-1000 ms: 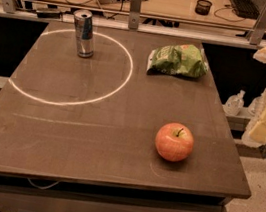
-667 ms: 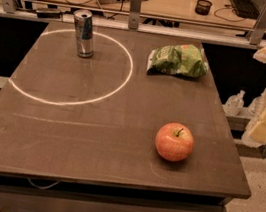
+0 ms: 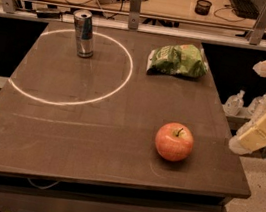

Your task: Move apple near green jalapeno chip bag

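Apple (image 3: 174, 141) sits stem up on the near-right of the table (image 3: 67, 132). Green jalapeno chip bag (image 3: 177, 59) lies far right, well apart. Silver can (image 3: 84, 33) stands far left. Gripper (image 3: 263, 131) is beyond the table's right edge; it is open.
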